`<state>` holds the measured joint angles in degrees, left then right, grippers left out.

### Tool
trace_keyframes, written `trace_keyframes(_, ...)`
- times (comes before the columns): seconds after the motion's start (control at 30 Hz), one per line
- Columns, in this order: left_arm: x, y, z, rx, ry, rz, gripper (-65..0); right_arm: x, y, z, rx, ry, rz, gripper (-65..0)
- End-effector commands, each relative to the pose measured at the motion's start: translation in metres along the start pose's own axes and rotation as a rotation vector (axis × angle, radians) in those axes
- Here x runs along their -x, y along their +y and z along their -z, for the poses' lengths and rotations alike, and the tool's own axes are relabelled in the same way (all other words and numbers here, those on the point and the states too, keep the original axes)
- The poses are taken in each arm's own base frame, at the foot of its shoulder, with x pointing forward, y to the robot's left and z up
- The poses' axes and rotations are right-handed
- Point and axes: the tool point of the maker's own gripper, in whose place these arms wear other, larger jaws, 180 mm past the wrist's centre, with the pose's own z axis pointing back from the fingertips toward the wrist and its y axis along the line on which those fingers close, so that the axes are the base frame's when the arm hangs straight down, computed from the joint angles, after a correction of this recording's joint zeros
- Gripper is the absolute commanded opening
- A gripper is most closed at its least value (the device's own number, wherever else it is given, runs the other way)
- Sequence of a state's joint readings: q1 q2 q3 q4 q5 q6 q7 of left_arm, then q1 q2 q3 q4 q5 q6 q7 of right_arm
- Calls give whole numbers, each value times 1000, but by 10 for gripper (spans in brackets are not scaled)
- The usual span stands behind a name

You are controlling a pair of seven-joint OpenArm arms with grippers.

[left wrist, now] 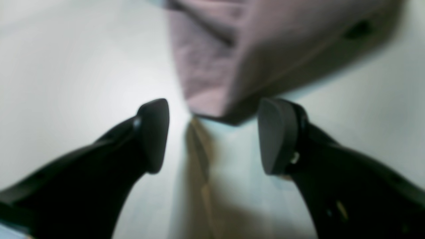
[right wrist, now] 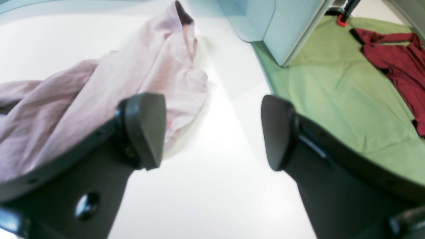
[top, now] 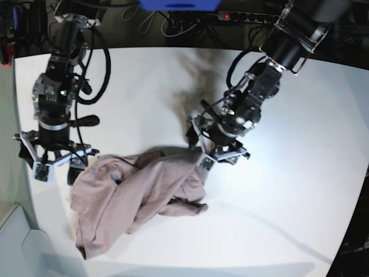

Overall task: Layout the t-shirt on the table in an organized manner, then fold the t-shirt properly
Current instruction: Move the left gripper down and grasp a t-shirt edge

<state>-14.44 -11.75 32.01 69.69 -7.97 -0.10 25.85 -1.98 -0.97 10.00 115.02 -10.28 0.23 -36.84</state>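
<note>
Black curved fingers (right wrist: 146, 129) of the right gripper (right wrist: 212, 132) are being seen closest of all in the right wrist view, spread wide apart with only bare tabletop between them; nothing is being gripped. Beneath everything, the large smooth white matte table (top: 300, 190) with its curved edge is being shown, far bigger than the garment lying on it.

Across the near-left part of that table, the dusty mauve short-sleeved cotton t-shirt (top: 132, 199) is being displayed in a crumpled, bunched heap, not laid flat, with folds piled toward its right end. In the base view the right gripper (top: 55, 161) is being held just beside the shirt's left end, near the table's left edge. In its own wrist view the cloth (right wrist: 99, 93) is lying behind the left finger, off to the side.

Over at the heap's right end, the left gripper (top: 210, 153) is being held just above the cloth. In the blurred left wrist view its fingers (left wrist: 156, 132) are being held apart, and a corner of the shirt (left wrist: 252, 59) is lying just beyond the tips, not pinched between them.

Off the table, a green sheet (right wrist: 342, 96) is being glimpsed with a dark red garment (right wrist: 395, 56) lying on it.
</note>
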Motion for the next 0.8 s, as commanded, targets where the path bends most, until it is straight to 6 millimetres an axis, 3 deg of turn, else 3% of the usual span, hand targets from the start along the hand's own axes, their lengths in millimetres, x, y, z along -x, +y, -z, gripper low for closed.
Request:
trace_keyframes(0.0, -26, 9, 1, -18, -63, 25, -240, -15, -2, -1, 8, -55, 0, -201)
trace_keyframes(0.2, -14, 3, 10, -5, -18, 47, -243, -9, -2, -3, 7, -40, -5, -201)
trace_keyframes(0.27, -12, 6, 13, -10, -8, 47, -275, -7, -2, -3, 7, -36, -6, -201)
trace_keyframes(0.37, -12, 7, 13, -12, -6, 45, -437, -7, -2, -3, 7, -36, -6, -201)
trace_keyframes(0.47, -14, 8, 13, -18, -7, 41, -650, -7, -2, -3, 7, -36, -6, -201)
trace_keyframes(0.5, -15, 10, 12, -21, -9, 41, -650, -7, -2, -3, 7, -36, -6, -201)
trace_keyframes(0.57, -27, 8, 8, -17, -44, 45, -633, -7, -2, -3, 7, -36, -6, -201)
trace_keyframes(0.77, -91, 48, -36, -93, -209, -32, -646, -7, -2, -3, 6, -34, -7, -201)
